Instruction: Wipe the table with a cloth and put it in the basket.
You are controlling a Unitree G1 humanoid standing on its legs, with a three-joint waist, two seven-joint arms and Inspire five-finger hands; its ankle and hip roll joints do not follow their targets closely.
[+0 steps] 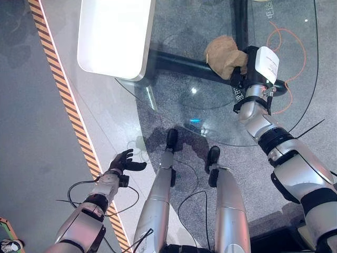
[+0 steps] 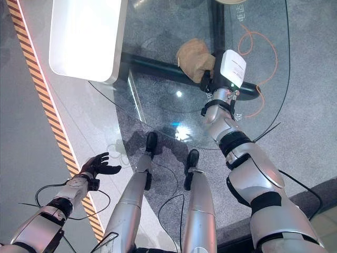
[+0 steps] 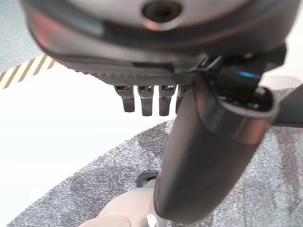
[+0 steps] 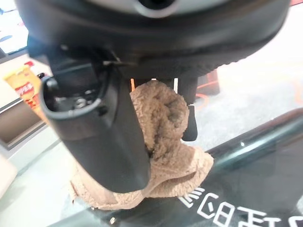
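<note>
Nearest, the robot's dark left hand (image 1: 124, 161) hangs low beside the striped orange-and-black floor tape (image 1: 58, 79), its fingers loosely spread and holding nothing. Farther out, the dark right hand (image 1: 243, 66) reaches over the round clear glass table (image 1: 174, 100); in the right wrist view its thumb (image 4: 106, 137) and fingers are curled round the crumpled tan fleecy cloth (image 4: 165, 142), which bunches in the grip and trails down toward the glass. In the head views the cloth (image 1: 224, 54) is held over the tabletop above a dark bar under the glass. Beyond, a white rounded-corner panel (image 1: 113, 37) sits at the table's far left.

The likely trouble: the cloth is wadded, so a stroke may drag only a small patch across the glass and leave most unwiped; a loose pinch could also let it slip free mid-sweep. No basket can be made out, so the drop-off spot is unknown.

White characters show on the glass near the cloth, but they cannot be read reliably.
</note>
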